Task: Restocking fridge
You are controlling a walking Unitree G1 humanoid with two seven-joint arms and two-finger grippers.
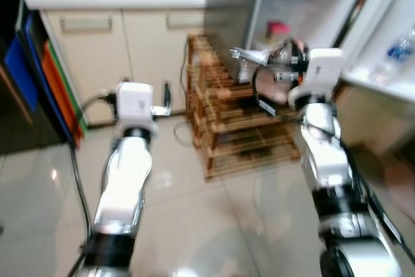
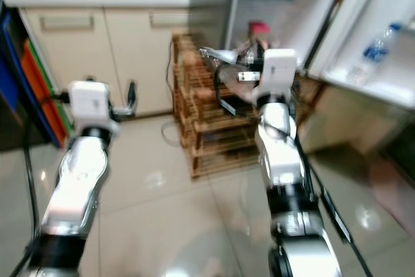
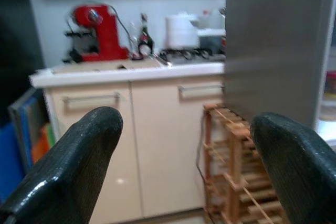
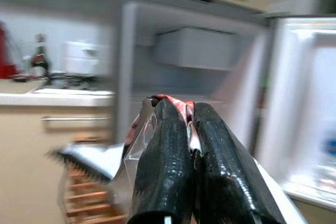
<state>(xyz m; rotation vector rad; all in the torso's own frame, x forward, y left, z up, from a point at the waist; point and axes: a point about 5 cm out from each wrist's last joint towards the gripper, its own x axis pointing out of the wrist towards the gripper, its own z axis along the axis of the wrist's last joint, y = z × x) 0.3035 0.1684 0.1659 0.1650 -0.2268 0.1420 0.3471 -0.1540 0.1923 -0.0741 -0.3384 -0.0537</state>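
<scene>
Nearest the camera, two silver arms reach out over a glossy pale tiled floor (image 1: 194, 225). The right end effector (image 4: 189, 129) has its long, textured black fingers pressed together on a crinkled, shiny plastic packet (image 4: 137, 129) with red print, held up in front of the open fridge (image 4: 194, 51). The left end effector (image 3: 184, 150) hangs spread apart, its rounded fingertips well apart, pointing toward cream cabinet doors (image 3: 157, 145) with bar handles. A slatted wooden rack (image 1: 240, 128) stands on the floor beside the cabinets, under the fridge. On the white tabletop (image 3: 126, 69) sit a red coffee machine (image 3: 97, 32), a dark bottle (image 3: 145, 38) and a white pot (image 3: 181, 30). A bottle (image 2: 376, 47) stands in the fridge door shelf (image 2: 369, 79).
</scene>
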